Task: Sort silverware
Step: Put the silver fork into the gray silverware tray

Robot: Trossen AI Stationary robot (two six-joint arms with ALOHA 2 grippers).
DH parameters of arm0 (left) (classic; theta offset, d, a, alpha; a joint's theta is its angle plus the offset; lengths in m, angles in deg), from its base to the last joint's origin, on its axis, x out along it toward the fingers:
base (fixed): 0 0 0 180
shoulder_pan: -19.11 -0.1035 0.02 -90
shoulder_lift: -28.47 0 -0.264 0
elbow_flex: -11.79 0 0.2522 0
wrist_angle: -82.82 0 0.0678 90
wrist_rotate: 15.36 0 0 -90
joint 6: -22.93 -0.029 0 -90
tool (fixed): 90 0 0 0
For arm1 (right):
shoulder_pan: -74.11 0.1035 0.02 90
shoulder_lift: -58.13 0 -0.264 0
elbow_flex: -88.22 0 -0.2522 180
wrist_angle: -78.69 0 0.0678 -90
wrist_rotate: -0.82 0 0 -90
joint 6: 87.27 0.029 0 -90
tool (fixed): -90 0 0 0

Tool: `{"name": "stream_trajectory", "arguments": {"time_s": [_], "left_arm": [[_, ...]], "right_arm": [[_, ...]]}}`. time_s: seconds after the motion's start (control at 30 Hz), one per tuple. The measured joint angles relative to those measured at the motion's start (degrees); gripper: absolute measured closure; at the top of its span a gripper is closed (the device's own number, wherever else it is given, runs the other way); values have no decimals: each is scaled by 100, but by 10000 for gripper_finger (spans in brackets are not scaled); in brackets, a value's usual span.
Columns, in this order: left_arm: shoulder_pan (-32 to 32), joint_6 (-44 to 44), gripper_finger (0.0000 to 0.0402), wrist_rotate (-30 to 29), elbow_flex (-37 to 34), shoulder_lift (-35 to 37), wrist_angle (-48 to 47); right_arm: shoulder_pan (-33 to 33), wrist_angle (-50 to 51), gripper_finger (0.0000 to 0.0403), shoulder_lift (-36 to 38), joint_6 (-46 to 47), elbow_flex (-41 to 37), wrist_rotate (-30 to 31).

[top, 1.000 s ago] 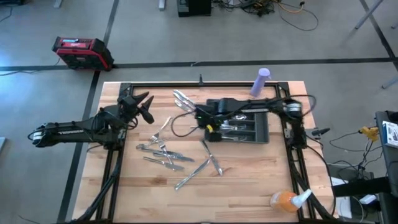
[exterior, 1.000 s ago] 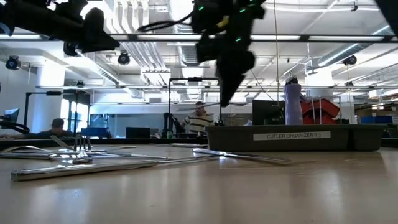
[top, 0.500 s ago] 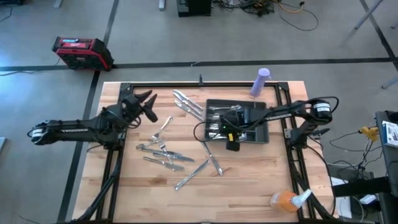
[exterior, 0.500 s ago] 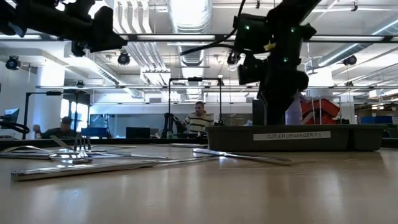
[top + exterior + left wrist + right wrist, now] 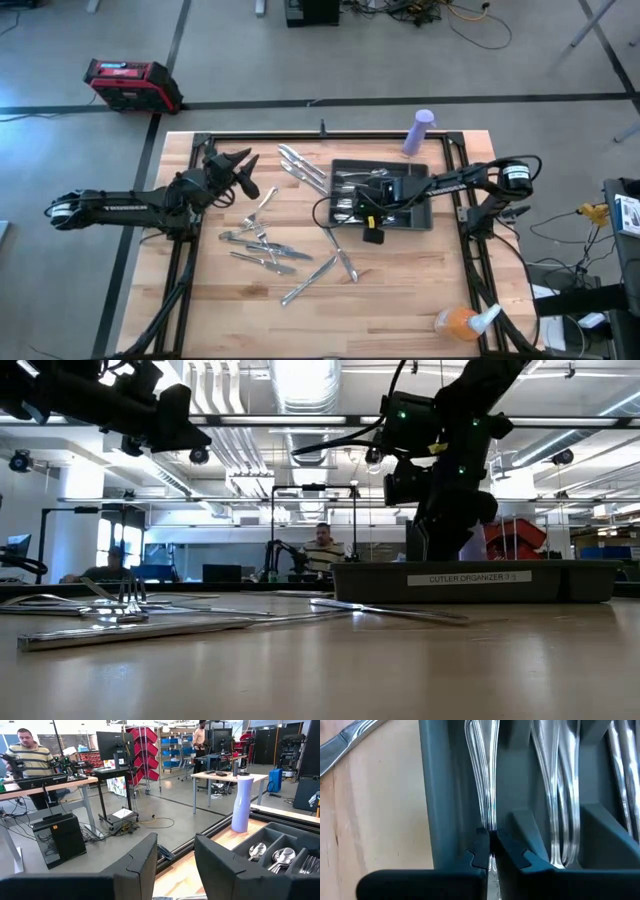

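The dark grey tray [image 5: 428, 200] stands at the table's far right and holds several pieces of silverware [image 5: 362, 195]. My right gripper [image 5: 492, 851] is down at the tray's near wall [image 5: 372, 226], shut on one slim silver piece [image 5: 487, 780] in the nearest compartment. More silverware [image 5: 262, 240] lies loose on the wood left of the tray, with knives [image 5: 300, 165] farther back. My left gripper [image 5: 240, 172] hovers open above the table's left part, with nothing between its fingers [image 5: 172, 865]. My right gripper pinches the slim handle [image 5: 491, 831] of one silver piece between its two fingertips. The fingers come down slanting from the table's right. The piece runs along the tray's nearest compartment, away from the fingers toward the table's left. Which kind of piece it is cannot be told.
A purple bottle [image 5: 418, 132] stands at the far edge behind the tray. An orange spray bottle [image 5: 462, 320] lies at the near right corner. Two knives [image 5: 342, 256] lie just near the tray's left end. Bare wood shows along the near edge.
My right gripper has swung from over the tray's far left corner toward the near edge and down into the tray's near compartment, then held still. My left gripper has drifted a little toward the table's right, staying open.
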Motion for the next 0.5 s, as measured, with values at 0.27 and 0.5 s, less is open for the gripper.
{"name": "stream_trajectory", "arguments": {"time_s": [0.27,0.5], "left_arm": [[0,-161,285,9,0,12,-52],[2,193,285,426,325,15,-1183]], "right_arm": [[-29,-174,386,-7,218,-74,-2],[-32,143,319,-7,193,73,4]]}}
